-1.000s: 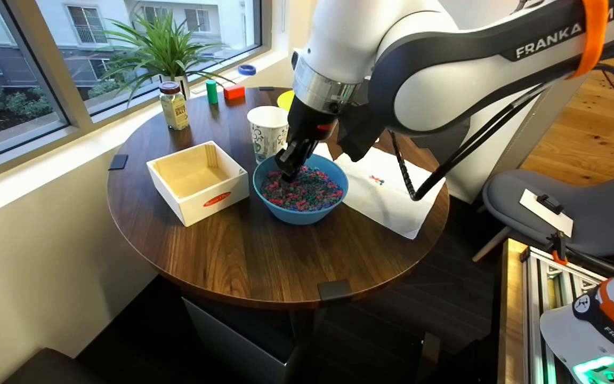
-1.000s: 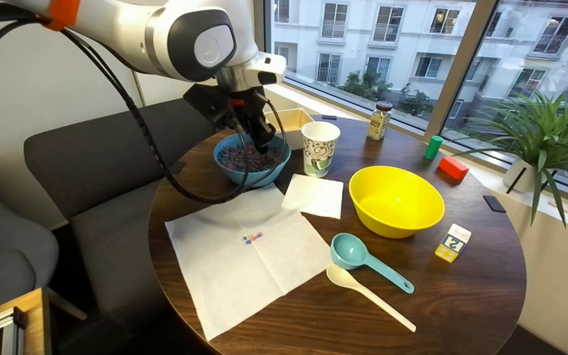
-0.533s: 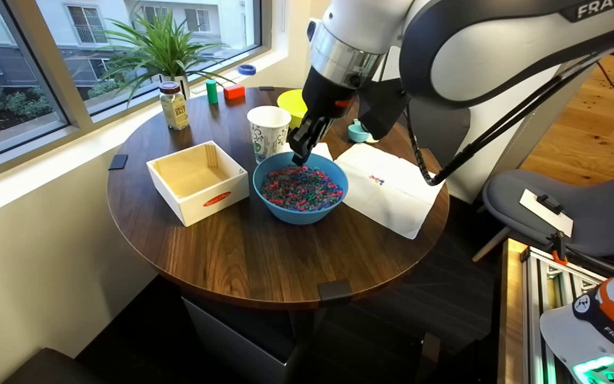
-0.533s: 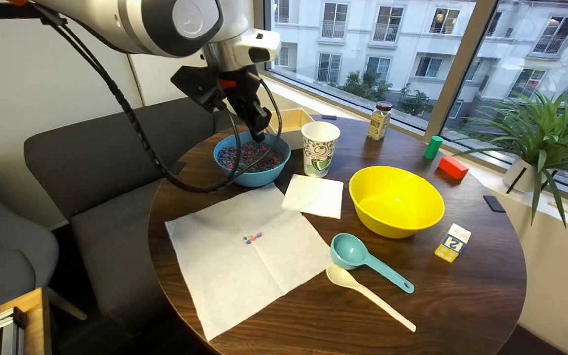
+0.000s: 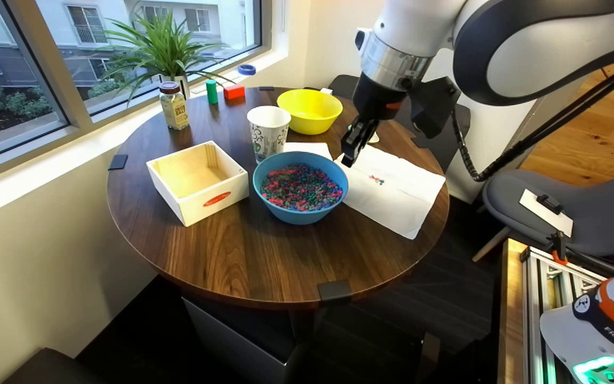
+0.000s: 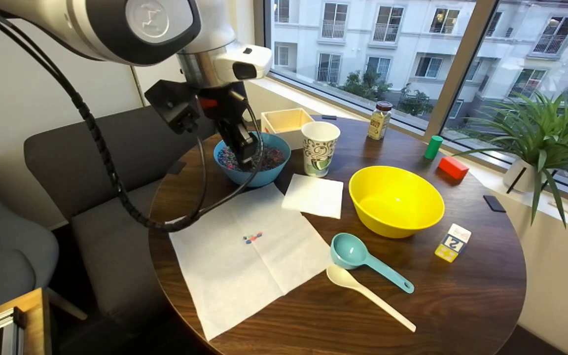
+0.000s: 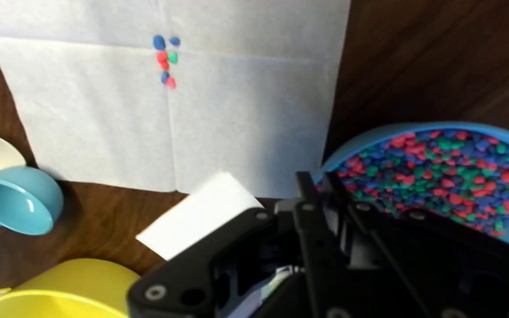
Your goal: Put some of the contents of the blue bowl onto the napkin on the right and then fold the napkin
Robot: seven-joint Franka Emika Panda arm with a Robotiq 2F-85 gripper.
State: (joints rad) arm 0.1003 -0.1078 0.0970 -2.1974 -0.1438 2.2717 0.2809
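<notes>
- My gripper (image 7: 318, 179) hangs tips-down by the rim of the blue bowl (image 5: 299, 217), on the side toward the napkin (image 6: 234, 286); a thin gap shows between my fingers (image 7: 305, 190), and I cannot tell whether they are clenched on anything.
- My arm (image 5: 419, 21) reaches from the upper right in an exterior view, its end leaning so the gripper slants down and leftward.
- The contents (image 7: 449, 176) lie heaped in the bowl, pink, blue and green.
- Flat and creased beside it, the napkin bears a few bits (image 7: 162, 56) near its middle.
- Farther out: a teal scoop (image 6: 348, 250), a yellow bowl (image 6: 387, 228).
</notes>
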